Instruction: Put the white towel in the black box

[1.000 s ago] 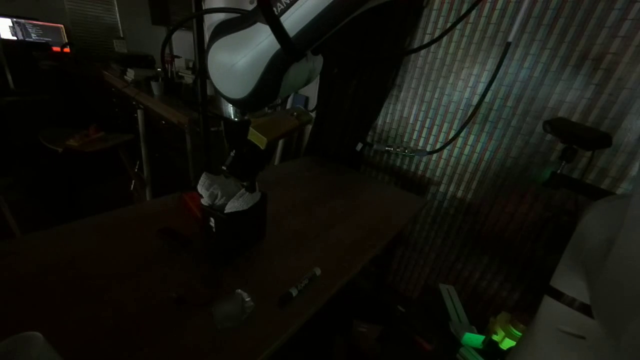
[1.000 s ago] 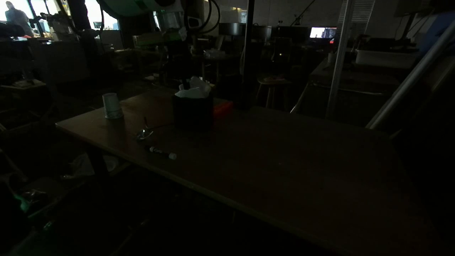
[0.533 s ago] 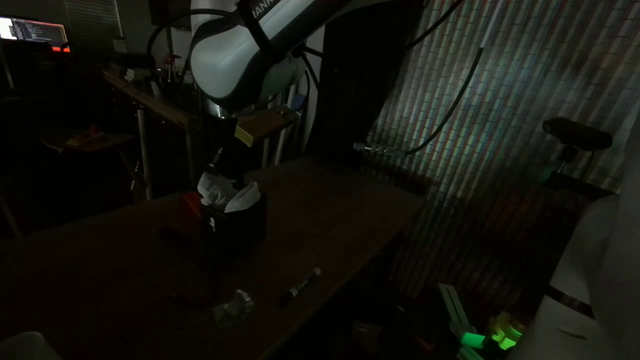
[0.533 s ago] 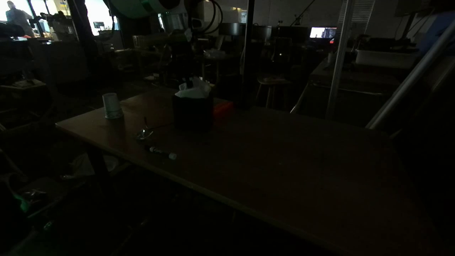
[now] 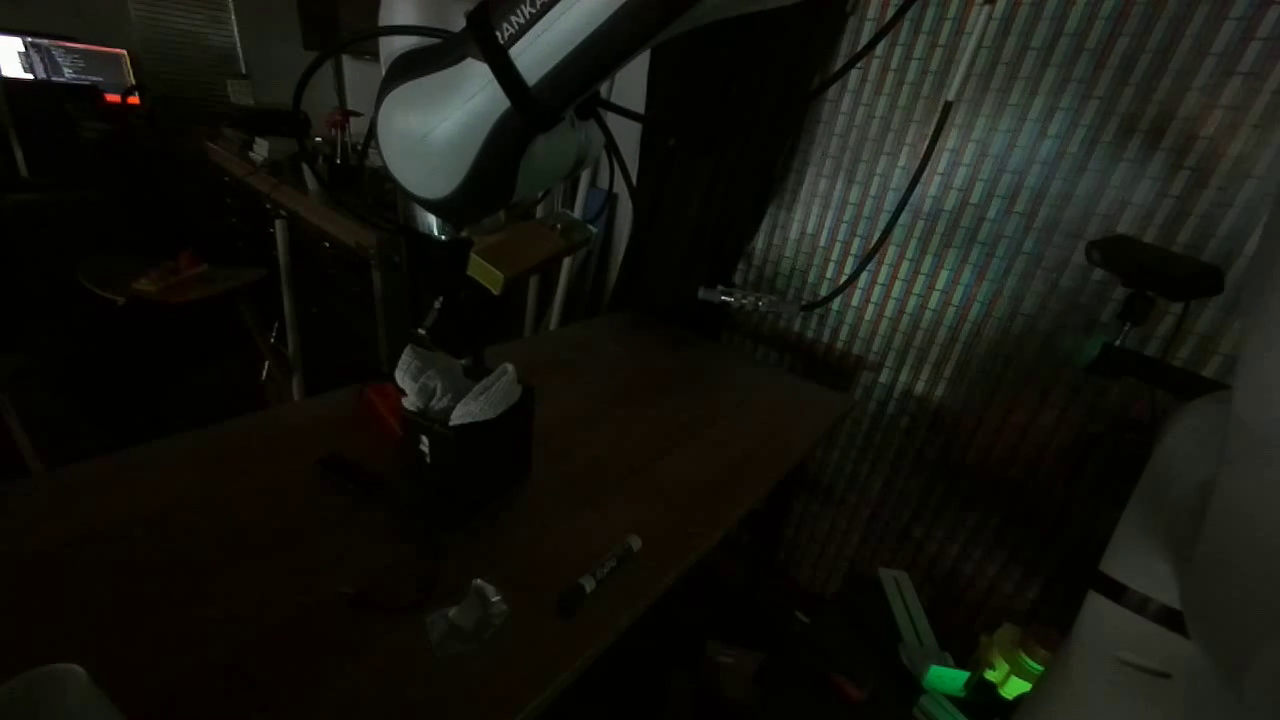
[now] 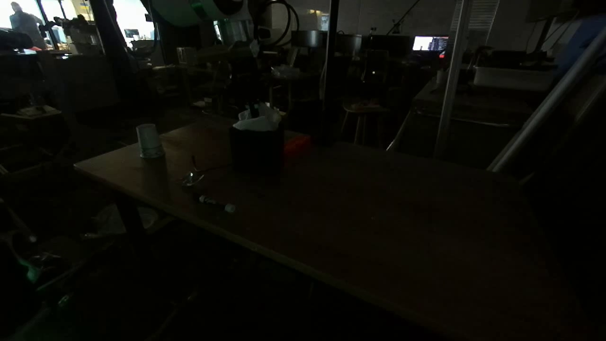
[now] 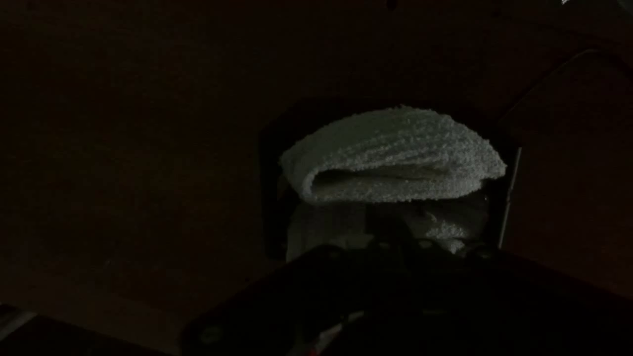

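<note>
The white towel [image 5: 430,385] sits bunched in the mouth of the black box [image 5: 480,465], its folds rising above the rim in both exterior views. From the wrist, a thick looped fold of the towel [image 7: 395,153] spans the box, whose dark wall [image 7: 271,207] frames it. My gripper [image 7: 390,227] points down over the box opening, beside that fold, with its dark fingers together. Lower parts of the cloth show beneath the fingers. In an exterior view the fingertips [image 6: 254,112] stand among the towel's folds; whether they touch it is too dark to tell.
A red object [image 6: 297,144] lies right by the box. Also on the table [image 6: 378,227] are a marker [image 5: 600,577], a crumpled clear wrapper [image 5: 468,612] and an upturned pale cup [image 6: 150,141]. A thin cable [image 7: 549,74] runs near the box.
The arm and gripper have shifted left in one exterior view and slightly right in the other, mostly in the first half second. A towel flap that the fingers stood against now shows its raised tip.
</note>
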You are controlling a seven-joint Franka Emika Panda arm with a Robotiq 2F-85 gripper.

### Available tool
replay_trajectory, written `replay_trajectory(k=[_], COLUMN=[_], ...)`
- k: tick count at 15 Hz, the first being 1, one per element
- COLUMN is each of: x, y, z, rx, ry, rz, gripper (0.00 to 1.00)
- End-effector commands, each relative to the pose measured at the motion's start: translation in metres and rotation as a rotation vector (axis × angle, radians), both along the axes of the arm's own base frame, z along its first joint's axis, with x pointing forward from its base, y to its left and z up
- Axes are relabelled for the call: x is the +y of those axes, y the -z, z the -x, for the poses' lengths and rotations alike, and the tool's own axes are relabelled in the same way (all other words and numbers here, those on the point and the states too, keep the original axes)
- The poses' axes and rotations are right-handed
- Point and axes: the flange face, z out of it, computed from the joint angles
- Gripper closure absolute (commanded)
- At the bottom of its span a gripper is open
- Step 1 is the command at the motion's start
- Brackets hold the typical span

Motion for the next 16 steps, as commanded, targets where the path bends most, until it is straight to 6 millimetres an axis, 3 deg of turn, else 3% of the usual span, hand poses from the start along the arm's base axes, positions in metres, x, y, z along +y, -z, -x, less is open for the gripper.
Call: replay_trajectory(k=[1, 5, 16], x=[-0.008, -0.011, -0.012], y=[-0.014, -0.013, 0.015], z=[0.004, 0.011, 0.043], rx=[-0.01, -0.012, 0.041], ry=[0.006, 0.021, 0.038], rz=[0.013, 0.008, 0.006], gripper=[1.0, 1.0, 1.0])
